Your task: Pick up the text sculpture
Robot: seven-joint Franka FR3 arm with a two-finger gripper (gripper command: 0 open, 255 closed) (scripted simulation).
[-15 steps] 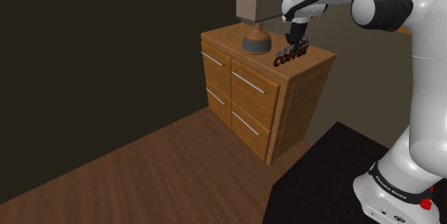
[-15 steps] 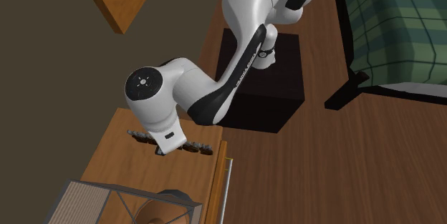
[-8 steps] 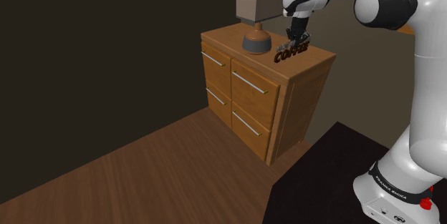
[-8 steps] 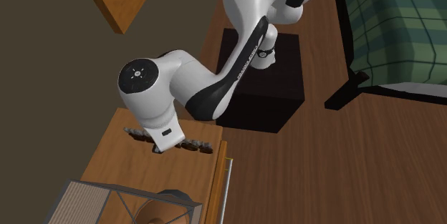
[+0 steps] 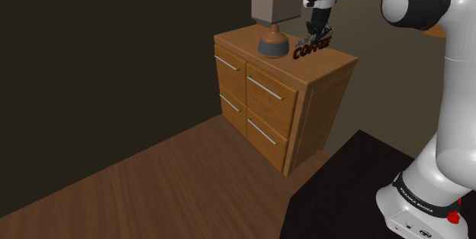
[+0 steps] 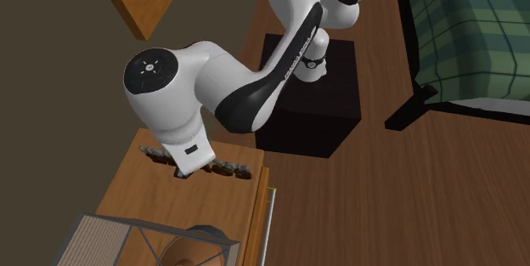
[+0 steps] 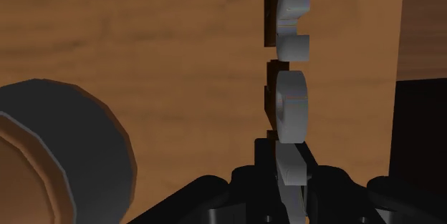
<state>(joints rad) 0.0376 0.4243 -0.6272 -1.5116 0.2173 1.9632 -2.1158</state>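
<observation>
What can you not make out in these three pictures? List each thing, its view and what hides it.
- Second exterior view: the arm's white wrist covers the middle letters of the text sculpture.
- Wrist view: the text sculpture is edge-on, so unreadable; the gripper covers its near end, the picture's edge cuts its far end.
- Wrist view: lamp base, cut by the edge.
- Second exterior view: lamp shade, cut by the bottom edge.

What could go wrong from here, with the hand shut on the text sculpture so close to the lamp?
1. The hand pinches the text sculpture across its thin face, and a long row of letters sticks out beyond the grip. It may pivot or slip during the lift.
2. The lamp stands right beside the sculpture on the dresser. A sideways swing could knock it.
</observation>
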